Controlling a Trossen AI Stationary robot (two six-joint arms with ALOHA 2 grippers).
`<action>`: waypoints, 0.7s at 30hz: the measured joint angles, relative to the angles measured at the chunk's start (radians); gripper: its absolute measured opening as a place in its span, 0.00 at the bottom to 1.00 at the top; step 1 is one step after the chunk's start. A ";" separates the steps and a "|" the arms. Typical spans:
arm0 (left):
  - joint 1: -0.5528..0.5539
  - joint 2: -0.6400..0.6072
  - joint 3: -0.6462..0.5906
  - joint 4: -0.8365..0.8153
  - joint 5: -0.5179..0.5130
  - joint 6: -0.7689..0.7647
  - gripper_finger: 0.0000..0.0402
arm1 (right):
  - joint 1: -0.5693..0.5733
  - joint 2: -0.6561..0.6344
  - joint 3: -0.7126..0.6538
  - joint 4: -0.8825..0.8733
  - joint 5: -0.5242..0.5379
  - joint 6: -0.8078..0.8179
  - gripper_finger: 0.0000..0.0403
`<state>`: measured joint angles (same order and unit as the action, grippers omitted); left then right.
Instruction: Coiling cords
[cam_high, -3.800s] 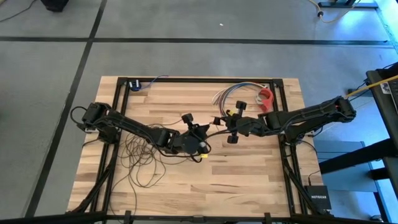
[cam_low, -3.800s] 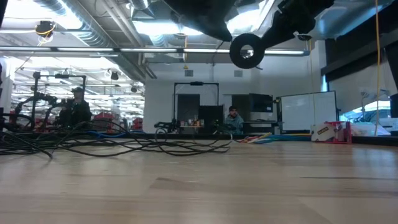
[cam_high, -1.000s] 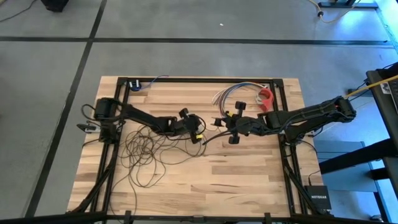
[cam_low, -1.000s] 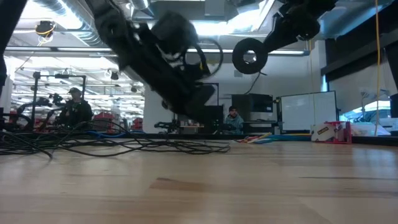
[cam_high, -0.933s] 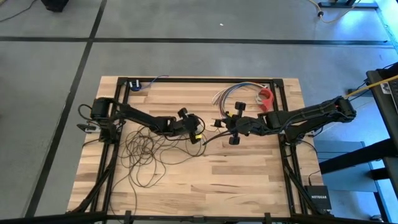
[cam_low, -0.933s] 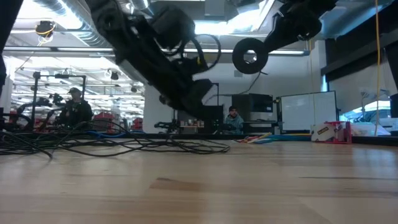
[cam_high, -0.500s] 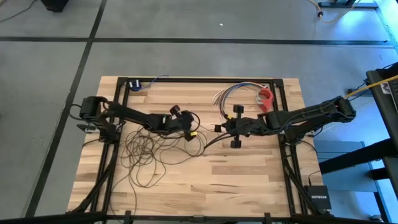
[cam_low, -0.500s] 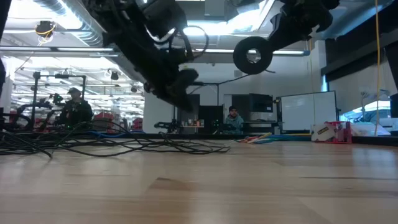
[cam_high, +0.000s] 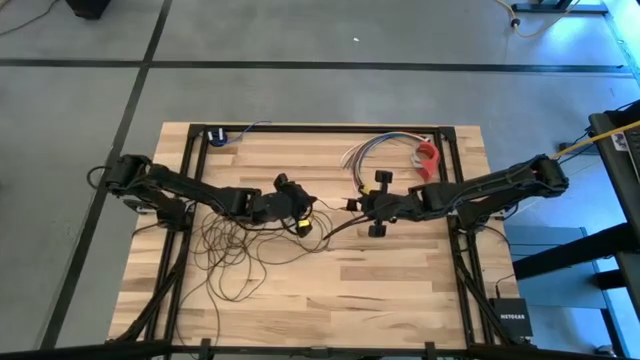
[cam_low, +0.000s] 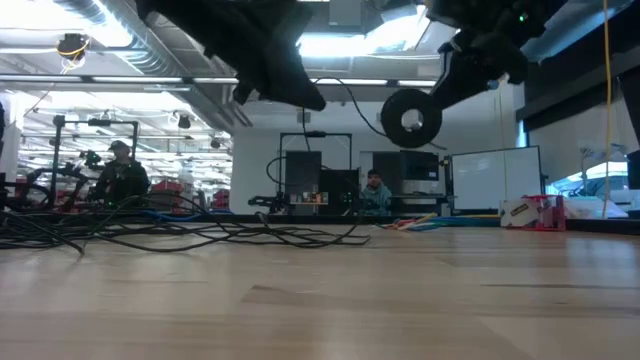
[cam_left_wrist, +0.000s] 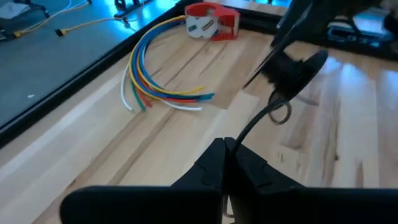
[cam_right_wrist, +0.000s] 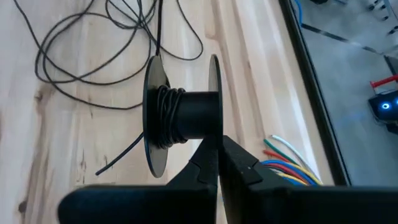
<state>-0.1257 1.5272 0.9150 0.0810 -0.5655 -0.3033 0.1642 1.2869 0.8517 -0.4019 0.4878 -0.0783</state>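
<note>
The cords are one thin dark wire. Part of it is wound on a small black round spool (cam_right_wrist: 183, 118) and the rest lies in loose loops (cam_high: 235, 255) on the left half of the table. My right gripper (cam_right_wrist: 217, 144) is shut on the spool above the table's middle (cam_high: 366, 206). My left gripper (cam_left_wrist: 227, 148) is shut on the wire a short way to the spool's left (cam_high: 303, 220), high above the tabletop (cam_low: 280, 55). The stretch of wire between the two (cam_low: 350, 100) hangs in the air. My left gripper pinches a single strand of the wire (cam_left_wrist: 239, 134) between its shut fingertips, well clear of the table. From there the strand curves over to the spool (cam_left_wrist: 298, 68) without being taut. My right gripper pinches the rim of one spool flange (cam_right_wrist: 214, 132) between its two fingers, which slant down from the table's right side. The spool (cam_low: 412, 118) is lifted clear, its axle about level, with the wound turns (cam_right_wrist: 165, 115) against the other flange.
A short bundle of multicoloured wires (cam_high: 365, 150) and a red tape holder (cam_high: 428, 155) lie at the far right. A small blue item (cam_high: 217, 135) sits at the far left. Black frame rails (cam_high: 190, 170) run along the table's sides. People sit in the room beyond (cam_low: 375, 190).
My left gripper, still shut on the wire, has sunk and drawn back toward the table's left edge, pulling the strand away from the spool. My right gripper has sunk a little with the spool.
</note>
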 joint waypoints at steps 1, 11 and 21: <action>0.000 0.000 0.000 0.009 0.000 -0.002 0.01 | 0.000 0.007 -0.003 0.002 0.009 0.001 0.00; -0.002 -0.006 0.001 0.199 0.001 0.010 0.01 | 0.000 0.027 -0.005 0.006 0.061 0.000 0.00; -0.053 0.002 0.001 0.371 0.005 0.023 0.01 | -0.001 0.072 -0.005 0.099 0.076 0.052 0.00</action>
<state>-0.1788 1.5289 0.9157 0.4519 -0.5610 -0.2803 0.1635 1.3594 0.8467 -0.3030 0.5641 -0.0265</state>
